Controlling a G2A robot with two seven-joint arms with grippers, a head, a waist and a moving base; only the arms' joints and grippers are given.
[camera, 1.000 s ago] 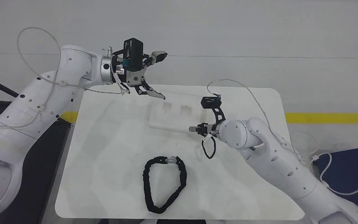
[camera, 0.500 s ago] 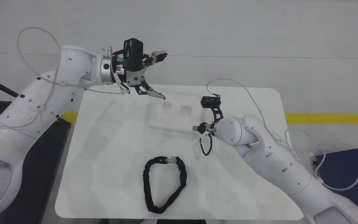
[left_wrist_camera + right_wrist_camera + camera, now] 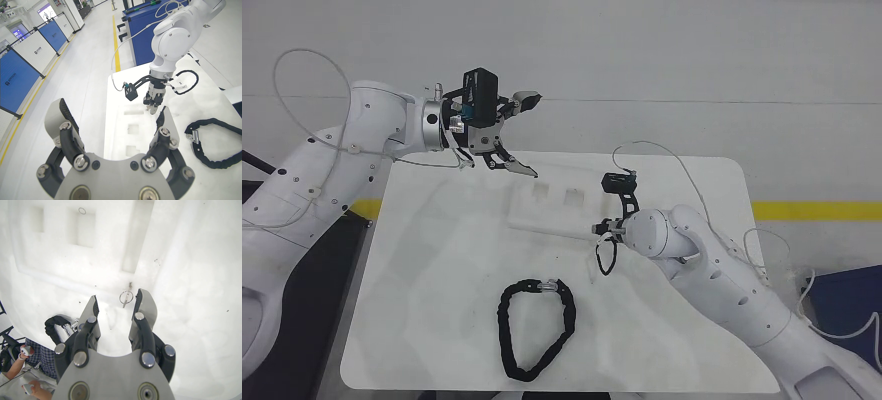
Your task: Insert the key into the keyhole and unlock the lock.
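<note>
The right hand (image 3: 117,295) hangs just above the key (image 3: 126,297). Its two fingers (image 3: 94,307) are spread apart with nothing in them. The little key has a round ring on it and lies flat at the near right end of the white foam tray (image 3: 542,210), just below a long slot cut in the foam. It sits in the gap between the fingers, closer to one than the other. The hand looks spread like this so it can come down on both sides of the key and pinch it, so picking up the key seems to be the step now. The key is thin and flat, so it may be hard to grab and could slip. The black chain lock (image 3: 535,330) lies in a loop on the bench (image 3: 422,300), nearer and a bit to the left, well apart from the key. A shiny metal lock piece (image 3: 196,137) joins the chain ends, but the keyhole cannot be made out. The left hand (image 3: 113,117) is held up by the far left corner of the bench, spread wide and empty. It seems to wait there out of the way. The task looks to be only at its start.
</note>
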